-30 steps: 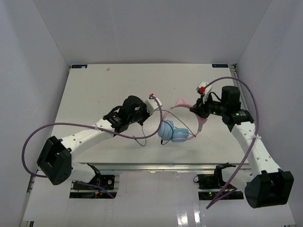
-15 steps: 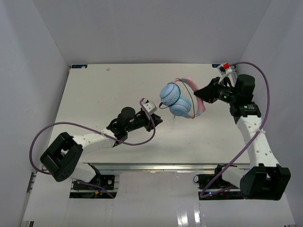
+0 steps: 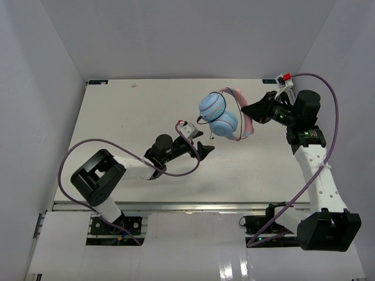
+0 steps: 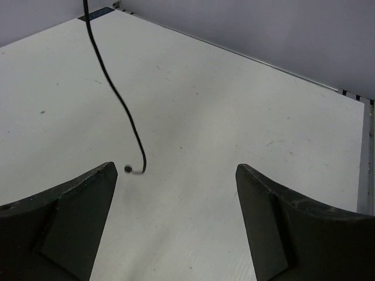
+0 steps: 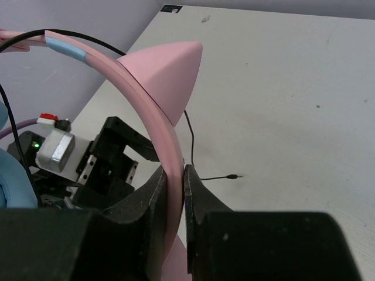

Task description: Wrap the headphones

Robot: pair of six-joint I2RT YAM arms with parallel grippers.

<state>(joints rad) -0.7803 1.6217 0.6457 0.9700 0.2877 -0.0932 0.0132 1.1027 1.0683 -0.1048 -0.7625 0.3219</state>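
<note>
While holding headphones [image 3: 212, 106] aloft by the headband [image 5: 146, 99] in right gripper [image 5: 183, 181], seemingly mid-wrap: likely needs wide-open left gripper [image 4: 176, 199] catching cord [image 4: 120, 102].

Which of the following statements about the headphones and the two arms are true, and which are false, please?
1. The right gripper has its fingers shut on the pink headband. True.
2. The left gripper holds the cord. False: its fingers are open and empty, and the cord's end hangs in the air just ahead of them.
3. The headphones lie flat on the table with no arm touching them. False: the right gripper holds them by the headband.
4. The ear cups are light blue. True.
</note>
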